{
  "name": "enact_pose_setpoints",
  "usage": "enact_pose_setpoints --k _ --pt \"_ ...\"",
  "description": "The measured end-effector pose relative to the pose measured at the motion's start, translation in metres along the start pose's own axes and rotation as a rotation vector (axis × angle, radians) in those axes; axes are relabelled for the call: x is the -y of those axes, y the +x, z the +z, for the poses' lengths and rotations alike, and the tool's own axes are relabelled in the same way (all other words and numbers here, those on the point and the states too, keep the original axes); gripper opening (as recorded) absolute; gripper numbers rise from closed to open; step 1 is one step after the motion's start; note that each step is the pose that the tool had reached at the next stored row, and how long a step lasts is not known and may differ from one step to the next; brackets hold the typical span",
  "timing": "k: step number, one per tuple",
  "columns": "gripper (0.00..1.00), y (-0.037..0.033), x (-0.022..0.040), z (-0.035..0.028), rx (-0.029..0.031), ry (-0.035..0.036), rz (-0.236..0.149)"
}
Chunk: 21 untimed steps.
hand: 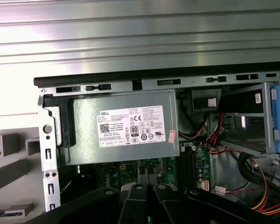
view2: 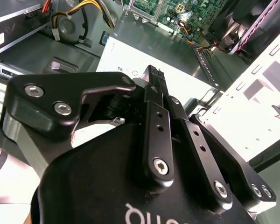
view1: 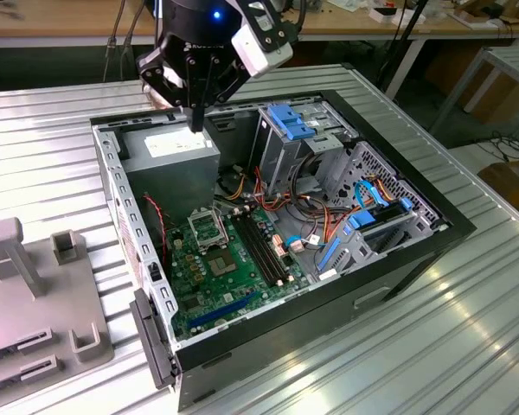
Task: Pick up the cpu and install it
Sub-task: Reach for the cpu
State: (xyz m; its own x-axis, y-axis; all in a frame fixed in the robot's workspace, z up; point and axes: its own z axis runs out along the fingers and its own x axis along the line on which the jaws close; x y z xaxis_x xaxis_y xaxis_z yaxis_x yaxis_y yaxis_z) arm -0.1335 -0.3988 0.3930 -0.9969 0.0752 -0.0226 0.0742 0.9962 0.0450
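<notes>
Overhead, the black two-fingered gripper [view1: 196, 118] hung above the grey metal power supply box [view1: 175, 149], fingers pressed together. No cpu sat pinched between them. The silver-framed socket [view1: 206, 230] on the green motherboard [view1: 242, 264] lay well apart.

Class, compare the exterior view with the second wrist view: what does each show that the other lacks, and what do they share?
Exterior view, not the second wrist view: the grey fixture beside the computer case, and the background workbench. Second wrist view, not the exterior view: the screw heads on the gripper. Shared: the gripper above the power supply, and the green motherboard.
</notes>
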Motion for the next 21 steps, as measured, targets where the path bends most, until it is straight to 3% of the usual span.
enact_pose_setpoints --k 8,21 --pt "0.11 0.0022 0.0002 0.0001 -0.0003 0.0 0.0" --pt "0.11 0.013 0.001 0.0001 -0.0011 0.0001 0.0"
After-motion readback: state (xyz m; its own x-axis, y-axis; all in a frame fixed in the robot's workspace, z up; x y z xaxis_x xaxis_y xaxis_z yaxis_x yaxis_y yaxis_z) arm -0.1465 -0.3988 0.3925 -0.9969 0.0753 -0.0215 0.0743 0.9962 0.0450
